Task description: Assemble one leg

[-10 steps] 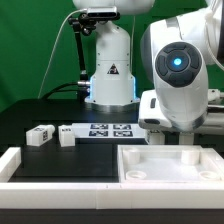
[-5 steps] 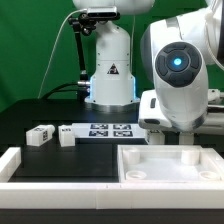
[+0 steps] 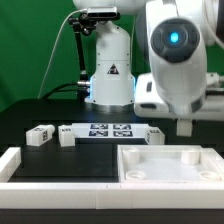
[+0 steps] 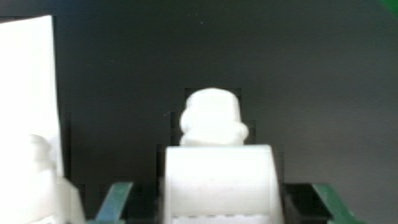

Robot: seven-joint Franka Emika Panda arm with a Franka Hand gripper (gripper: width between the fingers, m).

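In the wrist view a white leg (image 4: 221, 185) with a rounded peg at its far end sits between my gripper's (image 4: 221, 198) greenish fingers (image 4: 125, 200), over black table. The gripper is shut on this leg, though thin dark gaps show beside it. In the exterior view the gripper (image 3: 185, 128) hangs raised above the back right corner of the white tray-like part (image 3: 170, 172). The held leg can be seen there. Three more legs lie on the table: two at the left (image 3: 40, 135) (image 3: 68, 135) and one by the marker board's right end (image 3: 155, 134).
The marker board (image 3: 110, 130) lies behind the tray-like part. A white rail (image 3: 55, 168) runs along the front left. The arm's white base (image 3: 108, 75) stands at the back. A white edge (image 4: 27, 100) of the marker board shows in the wrist view.
The arm has risen; its blue-lit wrist housing and the gripper are clearly higher than half a second ago. The loose legs and the tray-like part have not moved.
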